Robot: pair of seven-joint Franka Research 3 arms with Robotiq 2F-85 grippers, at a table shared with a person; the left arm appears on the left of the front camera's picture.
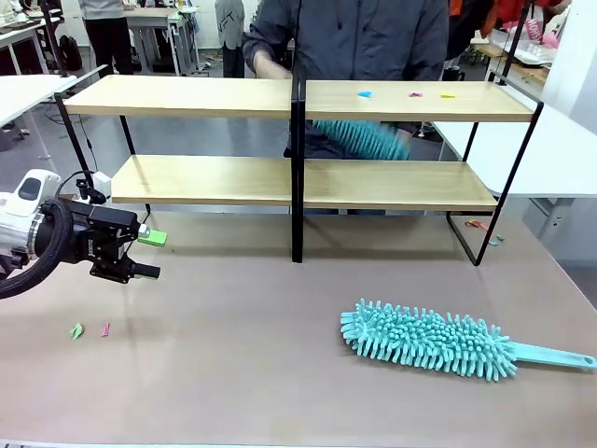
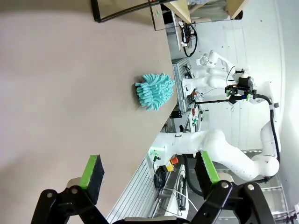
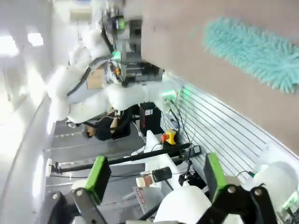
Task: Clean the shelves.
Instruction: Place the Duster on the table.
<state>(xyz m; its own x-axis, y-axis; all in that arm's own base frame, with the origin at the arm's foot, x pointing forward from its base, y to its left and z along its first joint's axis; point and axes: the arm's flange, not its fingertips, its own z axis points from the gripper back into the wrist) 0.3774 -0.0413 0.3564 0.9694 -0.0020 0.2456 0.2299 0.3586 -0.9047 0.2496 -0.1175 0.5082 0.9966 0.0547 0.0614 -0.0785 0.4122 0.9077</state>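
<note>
Shelves (image 1: pixel 205 96): 2 long wood boards in a thin black frame, at the far side of the table (image 1: pixel 233 373).
Duster (image 1: pixel 429 341): fluffy and teal, flat on the table, near right, well apart from the shelves.
Scraps (image 1: pixel 410 93): 3 small bits on the top board, right half. 2 more bits (image 1: pixel 89 329) on the table, near left.
Person (image 1: pixel 354 37): behind the shelves, holding a second teal duster (image 1: pixel 362 138) between the 2 boards.
Left gripper (image 1: pixel 147 250): low over the table, far left, fingers wide, holding nothing.
Right gripper (image 3: pixel 154 179): fingers wide, holding nothing, off past the table edge.
Risk: the duster lies flat, so a bad grab may push it away. A reaching arm may bump the black frame or the person's hand.
</note>
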